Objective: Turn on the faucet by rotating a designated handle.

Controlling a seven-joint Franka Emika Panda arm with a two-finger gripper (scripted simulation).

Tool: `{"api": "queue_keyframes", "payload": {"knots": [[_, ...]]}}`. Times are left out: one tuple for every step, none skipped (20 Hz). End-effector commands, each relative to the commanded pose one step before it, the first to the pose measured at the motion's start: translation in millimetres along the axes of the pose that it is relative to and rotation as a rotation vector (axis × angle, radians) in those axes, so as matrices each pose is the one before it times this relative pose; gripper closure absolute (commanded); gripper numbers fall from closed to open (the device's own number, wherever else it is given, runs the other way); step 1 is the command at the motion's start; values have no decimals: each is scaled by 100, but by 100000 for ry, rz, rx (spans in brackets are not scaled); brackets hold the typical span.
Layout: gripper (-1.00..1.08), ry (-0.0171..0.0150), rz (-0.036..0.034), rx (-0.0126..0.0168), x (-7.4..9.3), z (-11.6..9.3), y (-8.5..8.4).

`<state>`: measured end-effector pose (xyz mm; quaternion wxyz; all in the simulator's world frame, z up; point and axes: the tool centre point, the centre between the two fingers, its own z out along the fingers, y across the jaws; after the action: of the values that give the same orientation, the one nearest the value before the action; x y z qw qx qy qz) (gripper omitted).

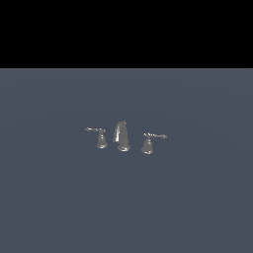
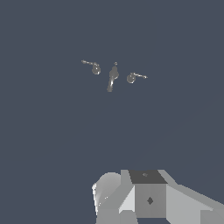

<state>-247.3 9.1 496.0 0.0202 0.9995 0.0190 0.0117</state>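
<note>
Exterior view: faucet (image 1: pixel 122 137) alone mid-floor, handle (image 1: pixel 98 135) unobstructed; tool unseen, state unknowable.

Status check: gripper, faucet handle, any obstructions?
Gripper: fingers out of view, state unknown. Handle untouched, lever toward the exterior view's left, beside spout. Nothing blocking.

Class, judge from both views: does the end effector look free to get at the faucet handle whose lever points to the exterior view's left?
Probably yes: nothing stands around the handle, and the spout sits apart beside it.
</note>
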Motion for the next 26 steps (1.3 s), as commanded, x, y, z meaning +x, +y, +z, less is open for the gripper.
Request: {"api": "queue_keyframes", "payload": {"knots": [[108, 0, 0, 0, 0, 0, 1], [108, -96, -16, -4, -3, 17, 4], [108, -273, -42, -6, -13, 47, 17], [108, -458, -69, -9, -11, 81, 25], [108, -622, -91, -12, -18, 110, 35], [108, -777, -106, -13, -21, 137, 43], [108, -775, -95, -7, -15, 138, 40], [108, -583, -58, 4, -5, 105, 28], [108, -390, -26, 14, 2, 72, 17], [108, -194, 1, 20, 4, 37, 6], [108, 0, 0, 0, -1, -1, -16], [108, 96, 14, 5, 13, -14, 9], [108, 119, -62, -75, -34, -31, 11], [108, 26, -65, -68, -25, -12, -7], [108, -42, 60, 65, 20, 14, 17], [108, -38, 114, 119, 48, 20, -32], [108, -61, 231, 239, 92, 37, -32], [108, -71, 324, 331, 130, 50, -51], [108, -88, 425, 428, 167, 64, -64], [108, -107, 525, 521, 205, 78, -79], [108, -128, 615, 599, 237, 92, -95], [108, -153, 696, 664, 264, 106, -107], [108, -188, 797, 742, 297, 123, -121], [108, -216, 873, 792, 320, 137, -135], [108, -252, 989, 872, 355, 156, -151], [108, -291, 1111, 947, 391, 177, -172]]}}
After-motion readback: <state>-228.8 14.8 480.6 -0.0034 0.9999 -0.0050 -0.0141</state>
